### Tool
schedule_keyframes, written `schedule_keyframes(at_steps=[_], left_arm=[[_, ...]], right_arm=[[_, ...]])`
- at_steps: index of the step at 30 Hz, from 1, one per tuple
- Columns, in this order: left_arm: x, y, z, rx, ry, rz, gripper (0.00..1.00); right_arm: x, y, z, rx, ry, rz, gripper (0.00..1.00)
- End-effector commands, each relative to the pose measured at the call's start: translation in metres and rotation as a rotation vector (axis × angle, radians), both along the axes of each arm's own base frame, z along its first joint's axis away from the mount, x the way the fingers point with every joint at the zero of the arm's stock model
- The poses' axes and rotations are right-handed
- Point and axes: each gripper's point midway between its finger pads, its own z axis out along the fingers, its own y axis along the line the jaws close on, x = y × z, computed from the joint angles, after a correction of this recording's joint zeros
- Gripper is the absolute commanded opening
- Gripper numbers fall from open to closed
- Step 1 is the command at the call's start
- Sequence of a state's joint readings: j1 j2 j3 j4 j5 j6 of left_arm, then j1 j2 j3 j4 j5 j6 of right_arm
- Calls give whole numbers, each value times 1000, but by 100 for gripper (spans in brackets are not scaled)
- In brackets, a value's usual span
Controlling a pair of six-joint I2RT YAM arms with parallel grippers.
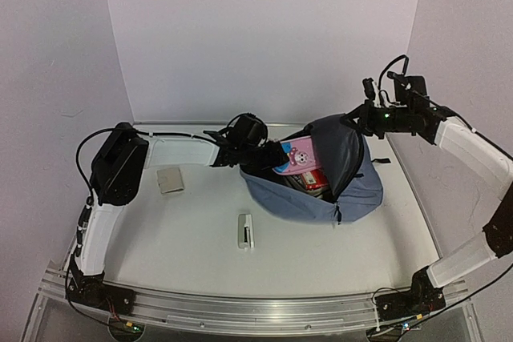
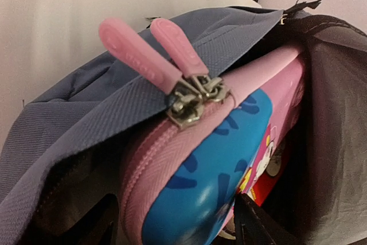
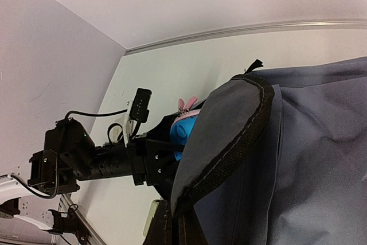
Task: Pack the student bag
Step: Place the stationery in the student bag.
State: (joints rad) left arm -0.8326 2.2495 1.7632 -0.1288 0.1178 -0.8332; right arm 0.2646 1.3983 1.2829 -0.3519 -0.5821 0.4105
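Note:
The student bag, slate-blue, lies right of centre with its mouth facing left. My right gripper is shut on the bag's black-trimmed upper flap and holds it raised. My left gripper is at the bag's mouth with its jaws wide apart. The pink-and-blue pencil case lies between them, its far end inside the bag. In the left wrist view the pencil case fills the middle, with a gap showing beside one dark finger. The case's zipper pulls lie over the bag fabric.
A red item lies inside the bag under the case. A small beige box sits on the table to the left. A white oblong object lies in front of the bag. Walls close in on three sides.

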Motion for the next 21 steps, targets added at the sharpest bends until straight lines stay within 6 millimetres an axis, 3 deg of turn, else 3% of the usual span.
schedule_keyframes(at_steps=[1, 8, 12, 17, 21], left_arm=[[-3, 12, 41, 53, -96, 18, 73], [-5, 13, 39, 134, -121, 47, 76], [-8, 8, 44, 142, -144, 44, 71], [-16, -27, 55, 73, -163, -40, 65], [-27, -66, 50, -8, -156, -153, 62]], right_arm=[[-6, 3, 42, 49, -129, 23, 0], [-8, 3, 41, 49, -129, 28, 0], [-8, 4, 37, 44, -123, 29, 0], [-6, 5, 33, 44, -114, 31, 0], [-7, 5, 34, 49, -116, 34, 0]])
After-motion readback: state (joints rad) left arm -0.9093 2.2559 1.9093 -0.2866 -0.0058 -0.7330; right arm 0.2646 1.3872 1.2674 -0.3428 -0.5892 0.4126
